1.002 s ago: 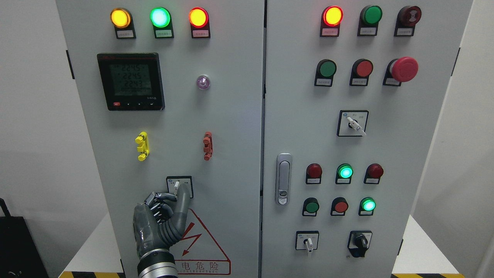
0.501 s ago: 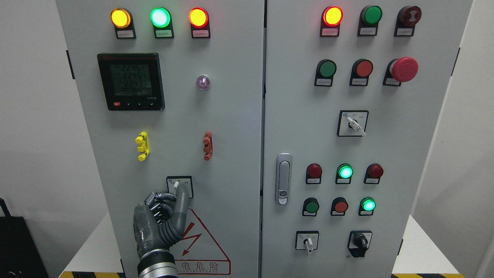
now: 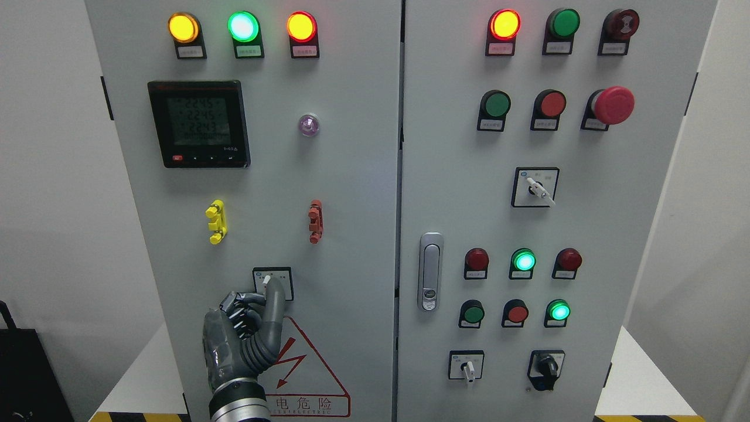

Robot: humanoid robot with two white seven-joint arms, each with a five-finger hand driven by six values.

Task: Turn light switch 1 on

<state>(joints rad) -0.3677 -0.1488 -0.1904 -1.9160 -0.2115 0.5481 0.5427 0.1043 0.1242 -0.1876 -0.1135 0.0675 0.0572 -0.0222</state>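
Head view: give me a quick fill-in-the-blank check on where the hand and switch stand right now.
1. The left hand has one finger extended up against the selector switch on the ____ cabinet door.
2. That switch sits directly above the ____ warning triangle.
3. The middle lamp above the meter glows ____.

Missing words: left; red; green

Selector switch (image 3: 268, 281) sits below meter (image 3: 199, 123), seemingly touching left robot hand (image 3: 246, 334).
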